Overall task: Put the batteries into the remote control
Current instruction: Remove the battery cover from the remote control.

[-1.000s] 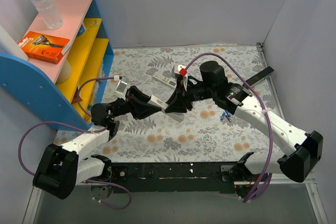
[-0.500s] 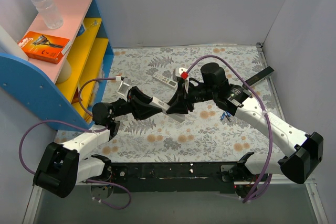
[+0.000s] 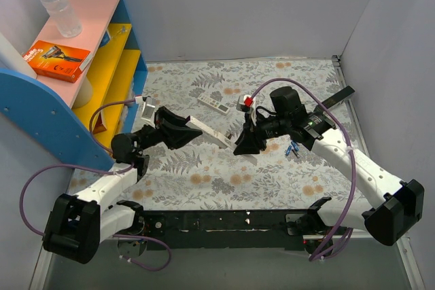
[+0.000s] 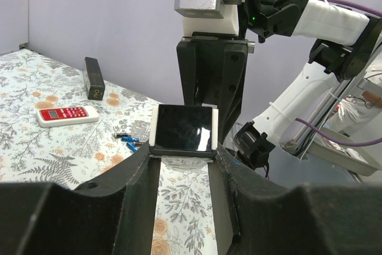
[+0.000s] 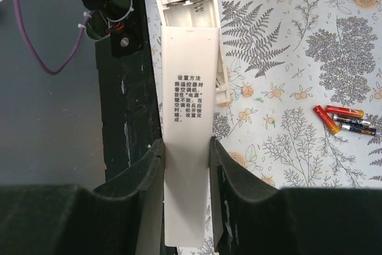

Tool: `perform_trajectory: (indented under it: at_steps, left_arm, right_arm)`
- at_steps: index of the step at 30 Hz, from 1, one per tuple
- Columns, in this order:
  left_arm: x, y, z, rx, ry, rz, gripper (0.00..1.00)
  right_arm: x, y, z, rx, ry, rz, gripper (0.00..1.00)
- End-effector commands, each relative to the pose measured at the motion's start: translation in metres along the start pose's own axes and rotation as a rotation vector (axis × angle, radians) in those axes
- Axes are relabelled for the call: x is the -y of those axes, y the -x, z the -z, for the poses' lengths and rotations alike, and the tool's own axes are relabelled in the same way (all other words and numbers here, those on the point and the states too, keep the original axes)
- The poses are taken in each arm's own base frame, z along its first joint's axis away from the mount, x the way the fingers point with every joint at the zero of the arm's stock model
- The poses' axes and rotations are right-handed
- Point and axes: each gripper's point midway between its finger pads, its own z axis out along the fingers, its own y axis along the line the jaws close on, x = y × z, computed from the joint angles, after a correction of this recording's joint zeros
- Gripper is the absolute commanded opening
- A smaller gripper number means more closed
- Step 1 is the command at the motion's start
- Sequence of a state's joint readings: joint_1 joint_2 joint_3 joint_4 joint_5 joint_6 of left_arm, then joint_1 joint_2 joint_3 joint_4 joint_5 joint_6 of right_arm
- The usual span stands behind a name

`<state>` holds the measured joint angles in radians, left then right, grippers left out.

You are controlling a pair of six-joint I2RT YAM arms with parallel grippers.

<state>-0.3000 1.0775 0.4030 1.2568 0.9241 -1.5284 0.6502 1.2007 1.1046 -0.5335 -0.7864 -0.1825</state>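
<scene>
Above the floral-patterned table [image 3: 204, 176], the left tool [image 3: 192, 130] is clamped on the long slim white bar-shaped remote control [image 4: 182, 126] and holds it off the surface, dark end toward its own wrist camera. The right tool [image 5: 186, 147] is closed on the remote's white plastic back cover [image 5: 186, 88], printed with Chinese text. Its far edge meets the open battery compartment [image 5: 185, 5], springs showing. The small blue cylindrical batteries [image 3: 292, 149] lie on the table beside the right arm, well apart from the remote
</scene>
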Motion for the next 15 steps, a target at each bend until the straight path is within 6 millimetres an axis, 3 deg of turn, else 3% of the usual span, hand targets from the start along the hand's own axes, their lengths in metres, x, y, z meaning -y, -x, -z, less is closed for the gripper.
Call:
perform_trajectory:
  at_steps: [1, 7, 15]
  left_arm:
    - [-0.007, 0.008, -0.002, 0.02, 0.04, -0.051, 0.0]
    - [-0.03, -0.035, 0.018, -0.073, 0.16, -0.001, 0.0]
    - [-0.043, -0.057, 0.032, -0.113, 0.239, 0.021, 0.0]
  right_arm:
    - [-0.003, -0.001, 0.003, -0.001, -0.015, -0.027, 0.17]
    - [0.054, -0.006, 0.025, 0.036, -0.31, -0.128, 0.14]
    - [0.115, -0.063, 0.041, -0.021, -0.624, -0.294, 0.13]
